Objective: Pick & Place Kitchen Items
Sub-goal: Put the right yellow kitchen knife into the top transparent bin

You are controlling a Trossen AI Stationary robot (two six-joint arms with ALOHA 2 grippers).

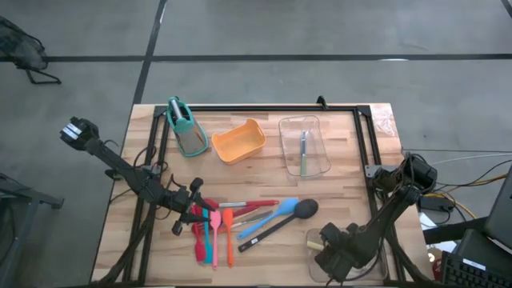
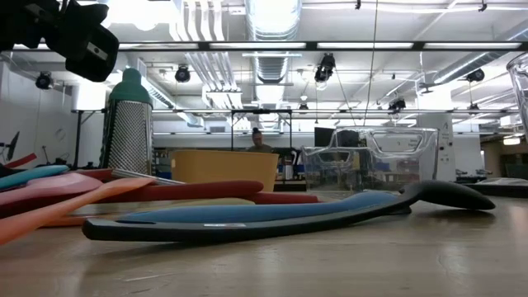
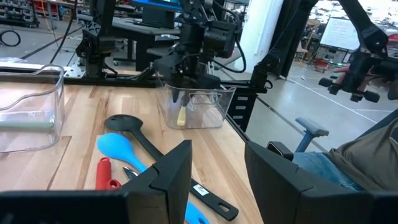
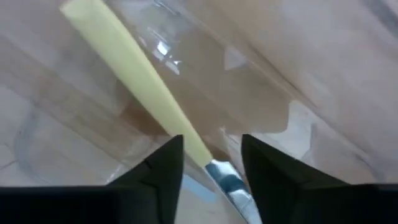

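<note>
Wooden worktop carries the job. A yellow-handled utensil lies inside the clear tray at the near right corner, the right gripper over it with fingers parted, apparently letting go; it should lift straight up, clear of the tray walls. The remaining utensils lie heaped mid-worktop, where the left gripper hovers open; the black ladle overlaps its neighbours.

left arm: stretched low across table's left side | left gripper: fingers parted, nothing between jaws | right arm: folded, wrist pitched down | right gripper: fingers apparently parted, hard to judge
</note>
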